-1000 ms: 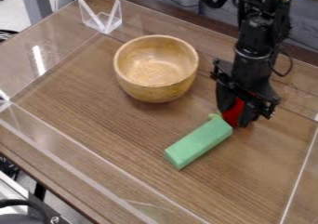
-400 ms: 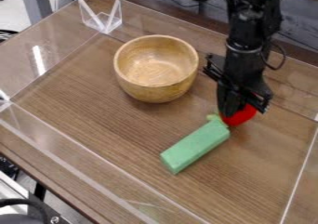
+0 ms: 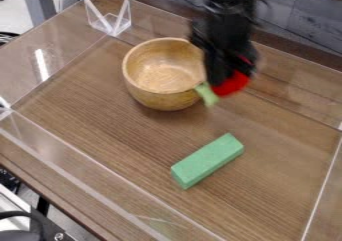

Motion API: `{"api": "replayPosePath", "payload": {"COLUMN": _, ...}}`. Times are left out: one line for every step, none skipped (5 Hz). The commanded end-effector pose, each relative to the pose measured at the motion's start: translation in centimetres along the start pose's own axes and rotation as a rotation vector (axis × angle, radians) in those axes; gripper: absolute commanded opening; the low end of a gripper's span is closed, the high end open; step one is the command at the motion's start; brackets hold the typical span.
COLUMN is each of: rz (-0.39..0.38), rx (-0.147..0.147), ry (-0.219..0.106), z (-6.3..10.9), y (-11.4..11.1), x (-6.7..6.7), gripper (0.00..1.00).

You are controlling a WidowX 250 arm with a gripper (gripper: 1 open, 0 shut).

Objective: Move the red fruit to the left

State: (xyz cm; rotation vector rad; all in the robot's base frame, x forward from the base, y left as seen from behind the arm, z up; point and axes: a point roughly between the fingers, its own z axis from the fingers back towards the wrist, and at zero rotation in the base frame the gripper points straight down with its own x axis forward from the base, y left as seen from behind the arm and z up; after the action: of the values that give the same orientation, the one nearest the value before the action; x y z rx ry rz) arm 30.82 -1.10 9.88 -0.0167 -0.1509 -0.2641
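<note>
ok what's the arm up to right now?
The gripper is shut on the red fruit and holds it in the air, clear of the table, right beside the wooden bowl. The picture is blurred around the arm. The green block lies flat on the table nearer the camera, with nothing touching it. The fruit has not been set down yet.

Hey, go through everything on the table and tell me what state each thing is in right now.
Gripper: shut on the red fruit, pointing down.
Red fruit: held in the fingers, lifted off the table beside the bowl.
Bowl: upright, empty.
Green block: lying flat on the table, untouched.
</note>
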Motion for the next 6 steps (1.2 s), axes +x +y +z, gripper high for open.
{"api": "replayPosePath", "payload": {"rz": 0.068, "rx": 0.031, "ry": -0.067, "z": 2.8, "y": 4.0, "x": -0.8, "gripper": 0.00}}
{"api": "replayPosePath", "payload": {"rz": 0.136, "rx": 0.048, "ry": -0.074, "z": 3.6, "y": 7.9, "x": -2.6, "gripper": 0.00}}
{"api": "replayPosePath", "payload": {"rz": 0.180, "rx": 0.061, "ry": -0.066, "z": 3.5, "y": 10.6, "x": -4.3, "gripper": 0.00}}
{"api": "replayPosePath", "payload": {"rz": 0.211, "rx": 0.069, "ry": -0.050, "z": 2.9, "y": 12.7, "x": -5.6, "gripper": 0.00}}
{"api": "replayPosePath", "payload": {"rz": 0.228, "rx": 0.071, "ry": -0.033, "z": 2.9, "y": 13.4, "x": -5.8, "gripper": 0.00}}
{"api": "replayPosePath", "payload": {"rz": 0.237, "rx": 0.074, "ry": -0.021, "z": 3.0, "y": 13.9, "x": -5.6, "gripper": 0.00}}
